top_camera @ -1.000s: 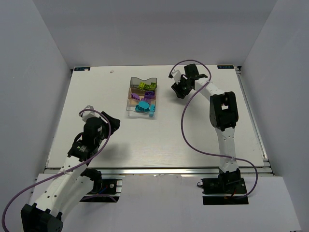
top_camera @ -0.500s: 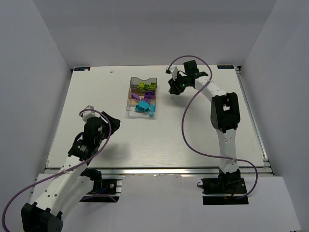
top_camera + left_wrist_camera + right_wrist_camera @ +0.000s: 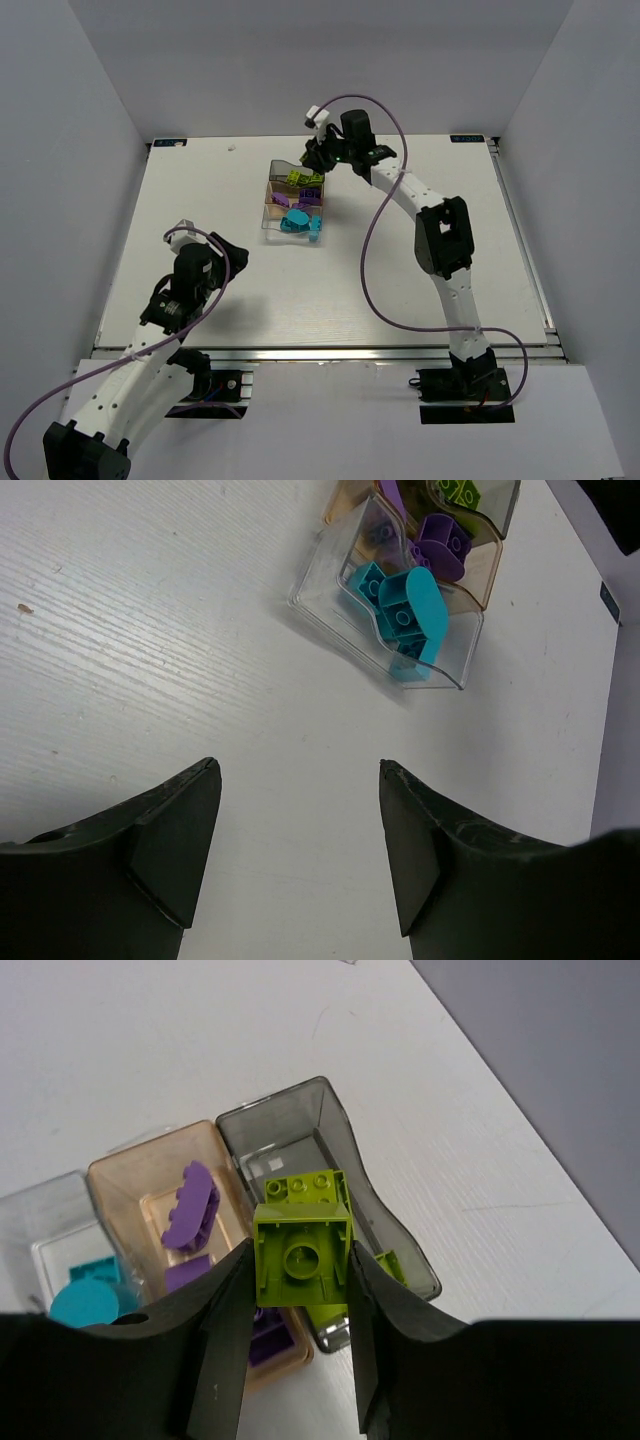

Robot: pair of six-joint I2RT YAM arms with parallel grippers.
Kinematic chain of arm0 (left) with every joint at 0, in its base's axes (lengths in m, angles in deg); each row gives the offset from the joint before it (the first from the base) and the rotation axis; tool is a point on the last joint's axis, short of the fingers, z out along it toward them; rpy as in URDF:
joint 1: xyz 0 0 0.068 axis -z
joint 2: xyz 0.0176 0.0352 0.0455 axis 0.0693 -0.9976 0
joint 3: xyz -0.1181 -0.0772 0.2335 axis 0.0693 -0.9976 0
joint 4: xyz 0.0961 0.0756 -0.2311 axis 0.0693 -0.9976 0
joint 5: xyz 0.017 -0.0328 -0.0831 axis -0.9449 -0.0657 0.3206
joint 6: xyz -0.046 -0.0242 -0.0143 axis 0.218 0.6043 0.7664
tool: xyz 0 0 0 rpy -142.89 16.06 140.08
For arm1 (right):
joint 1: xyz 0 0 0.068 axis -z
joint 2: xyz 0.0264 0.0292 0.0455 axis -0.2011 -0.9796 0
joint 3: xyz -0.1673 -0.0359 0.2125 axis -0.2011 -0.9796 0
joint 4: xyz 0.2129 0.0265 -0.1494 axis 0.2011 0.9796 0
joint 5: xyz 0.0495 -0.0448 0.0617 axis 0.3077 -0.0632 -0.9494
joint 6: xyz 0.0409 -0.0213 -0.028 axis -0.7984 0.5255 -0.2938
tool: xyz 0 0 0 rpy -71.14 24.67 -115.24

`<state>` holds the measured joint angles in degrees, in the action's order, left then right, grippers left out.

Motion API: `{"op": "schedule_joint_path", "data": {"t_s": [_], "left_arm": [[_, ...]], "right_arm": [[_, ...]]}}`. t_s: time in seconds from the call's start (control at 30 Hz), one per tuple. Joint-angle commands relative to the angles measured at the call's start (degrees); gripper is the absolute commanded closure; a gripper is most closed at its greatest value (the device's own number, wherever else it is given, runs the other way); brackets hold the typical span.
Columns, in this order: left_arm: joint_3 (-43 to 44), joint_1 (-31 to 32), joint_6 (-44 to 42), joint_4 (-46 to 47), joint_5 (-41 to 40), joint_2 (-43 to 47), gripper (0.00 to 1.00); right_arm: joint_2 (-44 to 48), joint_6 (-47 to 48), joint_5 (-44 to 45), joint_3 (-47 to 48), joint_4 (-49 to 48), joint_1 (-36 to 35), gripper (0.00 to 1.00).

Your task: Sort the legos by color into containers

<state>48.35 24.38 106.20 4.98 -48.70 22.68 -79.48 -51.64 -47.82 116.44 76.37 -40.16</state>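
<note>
**Right arm brings a lime brick over the grey bin**

In the last second the right arm has swung left from the bare worktop [image 3: 400, 280] beside the bins to the far end of their row. The left arm has not shifted.

The right gripper [image 3: 300, 1270] now hangs over the grey bin [image 3: 300, 1130]. Its two fingers are clamped on the sides of a lime green brick [image 3: 300, 1250], which is held above the bin with its hollow underside facing the wrist camera. More lime green pieces [image 3: 300, 177] already lie inside that bin.

The three bins stand touching in a row that runs from the far edge of the worktop toward its middle. The grey one is farthest, the amber bin [image 3: 150, 1175] comes next and holds purple bricks [image 3: 445, 545], and the clear bin [image 3: 40, 1220] is nearest and holds cyan bricks [image 3: 405, 610].

The left gripper [image 3: 298, 780] hovers over bare worktop toward the near left corner, well apart from the bins. Its jaws are spread with nothing between them.
</note>
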Motion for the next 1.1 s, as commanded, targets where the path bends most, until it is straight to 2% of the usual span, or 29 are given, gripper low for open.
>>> {"op": "schedule_joint_path", "data": {"t_s": [0.0, 0.13, 0.23, 0.37, 0.47, 0.73, 0.77, 0.83, 0.93, 1.07], "left_arm": [[0.1, -0.2, 0.7, -1.3, -0.6, 1.5, 0.26], [-0.1, -0.2, 1.2, -2.0, -0.9, 2.1, 0.26], [-0.2, -0.2, 1.4, -2.0, -1.0, 2.3, 0.26], [0.1, -0.2, 1.1, -1.5, -0.7, 1.9, 0.26], [0.9, -0.2, 0.6, -0.9, -0.6, 0.8, 0.26], [1.8, -0.2, -0.5, 2.1, 0.8, -1.7, 0.26], [2.1, -0.2, -0.8, 2.3, 1.0, -1.8, 0.26], [3.0, -0.2, -1.6, 2.4, 1.2, -1.9, 0.24], [3.6, -0.2, -2.9, 3.5, 2.0, -1.5, 0.04], [4.6, -0.2, -4.6, 5.4, 2.8, -1.2, 0.02]], "right_arm": [[-3.9, -4.2, 5.5, 3.1, -6.7, 0.1, 1.00], [-6.1, -3.9, 6.9, 5.3, -6.7, 0.1, 0.96], [-6.1, -2.8, 7.1, 3.8, -6.8, 0.1, 0.88], [-6.4, -2.4, 7.3, 3.0, -6.8, 0.1, 0.60], [-6.5, -1.9, 6.3, 3.5, -6.1, 0.1, 0.46], [-1.7, -0.3, 5.0, 1.4, -3.2, 0.1, 0.24], [-0.8, -0.3, 4.6, 1.5, -1.9, 0.1, 0.13], [3.2, -0.8, 4.3, -0.3, 1.3, 0.1, 0.11], [11.7, -1.6, 4.3, -6.3, 2.2, 0.3, 0.11], [22.2, -1.6, 4.6, -17.3, 4.7, 0.7, 0.11]]}}
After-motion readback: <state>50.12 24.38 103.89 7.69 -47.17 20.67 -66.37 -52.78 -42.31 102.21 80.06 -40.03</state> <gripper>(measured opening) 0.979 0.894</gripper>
